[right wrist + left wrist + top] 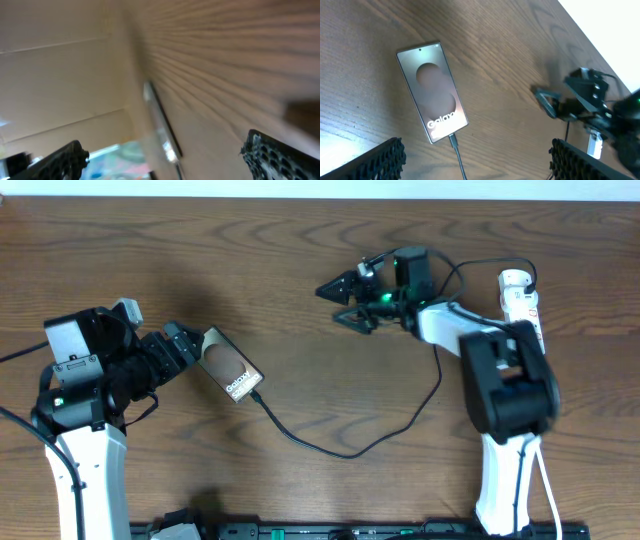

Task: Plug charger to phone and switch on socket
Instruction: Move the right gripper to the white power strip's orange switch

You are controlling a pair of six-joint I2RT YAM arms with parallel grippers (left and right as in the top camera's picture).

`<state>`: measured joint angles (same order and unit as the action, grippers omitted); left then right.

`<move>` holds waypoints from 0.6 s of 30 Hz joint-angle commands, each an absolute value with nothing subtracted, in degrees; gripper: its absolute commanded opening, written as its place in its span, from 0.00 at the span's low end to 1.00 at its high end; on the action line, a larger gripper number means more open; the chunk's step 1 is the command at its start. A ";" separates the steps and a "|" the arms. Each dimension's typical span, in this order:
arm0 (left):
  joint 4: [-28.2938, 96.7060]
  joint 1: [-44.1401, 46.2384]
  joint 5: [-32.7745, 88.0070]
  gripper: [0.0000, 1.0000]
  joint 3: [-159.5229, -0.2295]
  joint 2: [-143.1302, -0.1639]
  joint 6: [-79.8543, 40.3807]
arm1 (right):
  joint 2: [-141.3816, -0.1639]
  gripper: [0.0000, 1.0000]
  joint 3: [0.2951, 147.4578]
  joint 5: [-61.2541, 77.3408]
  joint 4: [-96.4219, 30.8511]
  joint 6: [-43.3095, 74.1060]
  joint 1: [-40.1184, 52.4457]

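The phone point(230, 371) lies flat on the wooden table, brown with white "Galaxy" lettering, and is also in the left wrist view as the phone point(432, 92). The charger's connector tip point(453, 141) sits in the phone's lower end. Its thin black cable point(345, 452) loops right and up behind the right arm, where its plug end is hidden. My left gripper point(190, 348) is open just left of the phone, not touching it. My right gripper point(335, 302) is open above the table's middle, pointing left. The white socket point(521, 300) lies at the far right, partly covered by the right arm.
The right wrist view is blurred and shows the table edge point(160, 125) with pale wall beyond. The right arm's body point(505, 380) stands over the socket area. The left arm's base point(85, 390) fills the left front.
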<state>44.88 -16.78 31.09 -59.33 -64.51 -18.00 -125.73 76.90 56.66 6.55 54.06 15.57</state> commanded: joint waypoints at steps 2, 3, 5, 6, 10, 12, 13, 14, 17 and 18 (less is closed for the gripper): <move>44.95 -16.97 30.35 0.91 -59.33 -64.29 -17.58 | -111.61 0.99 77.58 42.96 -8.75 33.71 13.13; 44.95 -16.97 30.35 0.91 -59.33 -64.29 -17.58 | -108.57 0.99 77.58 39.11 -13.37 31.51 12.53; 44.95 -16.97 30.33 0.91 -59.33 -64.29 -17.39 | -102.02 0.99 77.58 29.36 -22.70 27.70 11.18; 44.95 -16.95 30.33 0.91 -59.33 -64.31 -17.02 | -99.61 0.99 77.58 25.32 -25.87 26.57 10.59; 45.01 -16.97 30.09 0.91 -59.31 -64.31 -15.64 | -90.02 0.99 77.60 9.17 -36.38 23.14 7.33; 45.01 -16.95 29.63 0.91 -59.31 -64.31 -15.64 | -86.17 0.99 77.60 4.08 -39.48 20.56 4.99; 45.01 -16.95 29.26 0.91 -59.31 -64.31 -15.64 | -84.29 0.99 77.60 1.96 -40.86 19.09 3.14; 45.01 -16.97 29.23 0.91 -59.31 -64.31 -15.64 | -83.05 0.99 77.60 0.84 -41.78 18.06 1.54; 45.01 -16.95 29.23 0.91 -59.33 -64.31 -15.64 | -81.28 0.99 77.60 0.58 -43.27 15.53 -5.34; 45.01 -16.95 29.23 0.91 -59.33 -64.31 -15.64 | -81.32 0.99 77.60 0.84 -43.31 15.22 -6.94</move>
<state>44.95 -16.78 30.02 -59.33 -64.49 -16.62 -81.82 77.30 6.68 -42.74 20.53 -1.39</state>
